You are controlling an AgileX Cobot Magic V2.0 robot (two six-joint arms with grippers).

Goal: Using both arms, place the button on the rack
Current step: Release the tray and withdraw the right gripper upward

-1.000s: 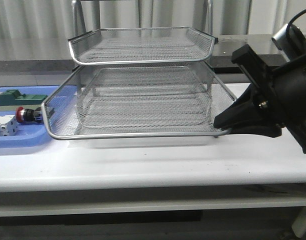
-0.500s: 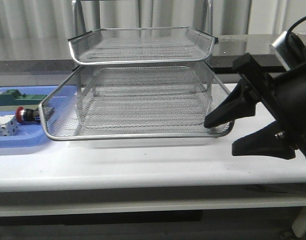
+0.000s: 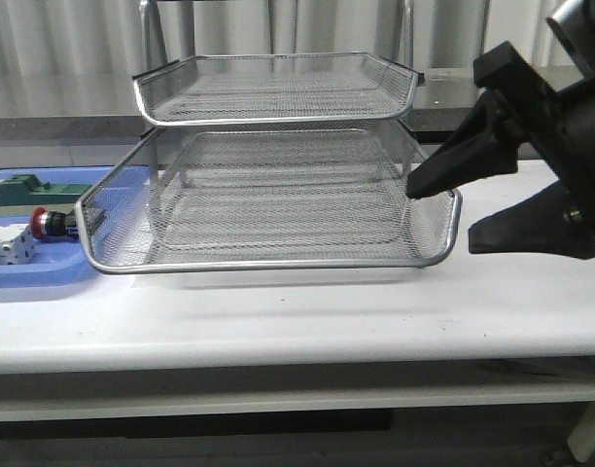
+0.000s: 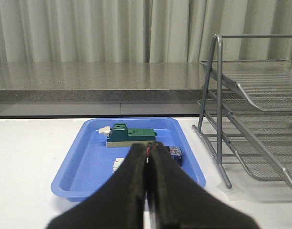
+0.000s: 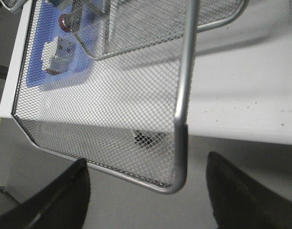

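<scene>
The button [image 3: 47, 223] lies in the blue tray [image 3: 25, 280] at the far left, red head facing left. In the left wrist view my shut, empty left gripper [image 4: 148, 157] hides most of it; only its blue-black body [image 4: 174, 153] shows. The left gripper is out of the front view. The rack [image 3: 278, 119] stands mid-table with its lower wire tray [image 3: 268, 263] slid out forward. My right gripper [image 3: 443, 216] is open at that tray's front right corner. In the right wrist view the tray's corner rim [image 5: 180, 143] lies between the spread fingers of the right gripper [image 5: 146, 195], untouched.
A green block [image 3: 25, 190] and a white block [image 3: 8, 250] share the blue tray with the button. The rack's steel leg [image 4: 217, 95] stands just right of the blue tray. A dark counter runs behind the table.
My right gripper has let go of the lower tray's front right corner, opened, and risen up and to the right. The tray stays slid out. The button has not moved.
</scene>
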